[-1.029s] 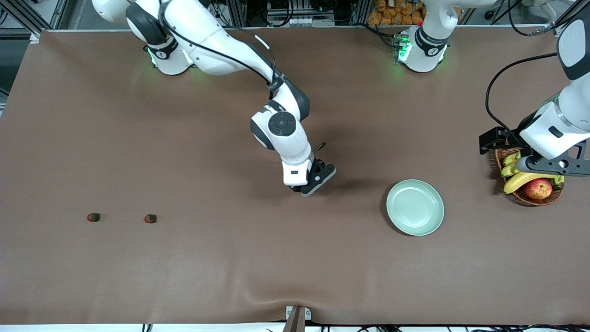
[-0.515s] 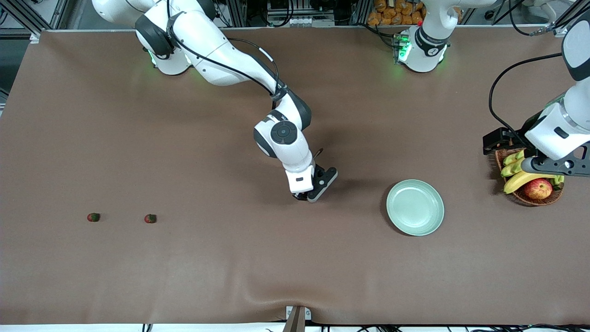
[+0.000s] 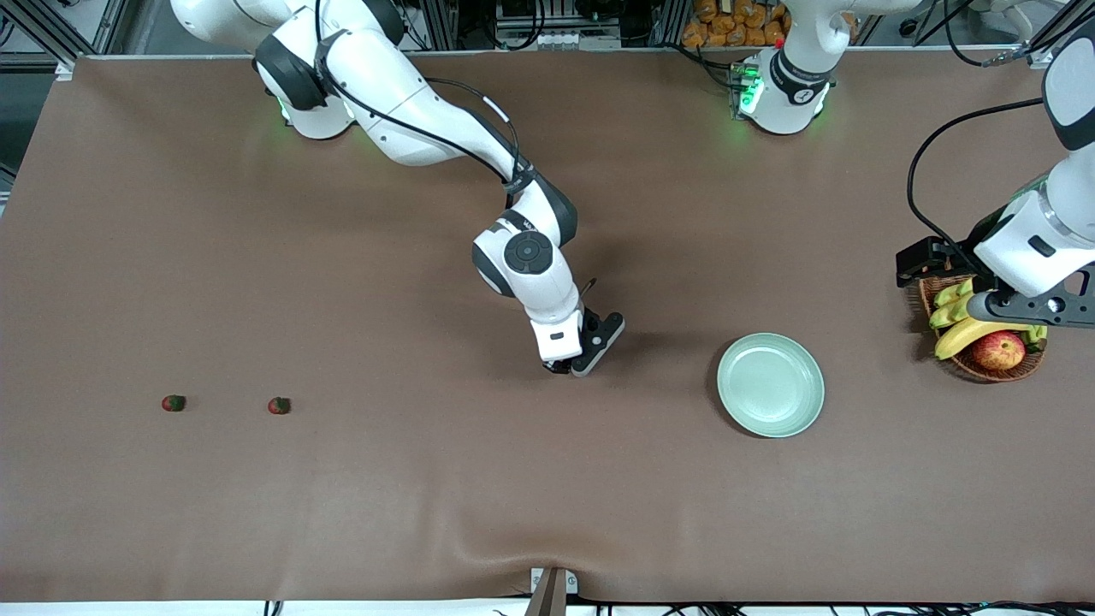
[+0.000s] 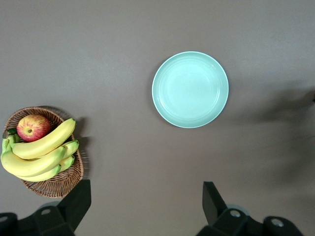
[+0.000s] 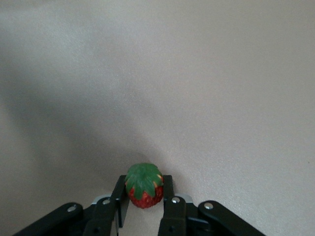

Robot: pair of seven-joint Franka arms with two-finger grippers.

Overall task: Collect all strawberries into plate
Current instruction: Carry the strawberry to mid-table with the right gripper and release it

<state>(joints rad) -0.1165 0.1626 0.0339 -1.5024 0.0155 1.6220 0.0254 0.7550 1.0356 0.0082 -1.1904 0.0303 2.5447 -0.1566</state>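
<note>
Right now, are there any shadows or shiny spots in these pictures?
Front view: a dark shadow on the table beside the right gripper. Right wrist view: a grey shadow spreads above the strawberry. Left wrist view: the plate has a soft sheen, and the basket casts a small shadow.

Three cameras: one high overview and one on each wrist.

The front view looks steeply down from high across the brown cloth-covered table, facing both arm bases and taking in its whole width. The left wrist view looks straight down from well above, past its own open black claw, and shares with the front view the round pale mint-green plate and the brown wicker basket of fruit. The right wrist view sits close to the table, aimed along its black claw pinching a small red strawberry with a green leafy top.
</note>
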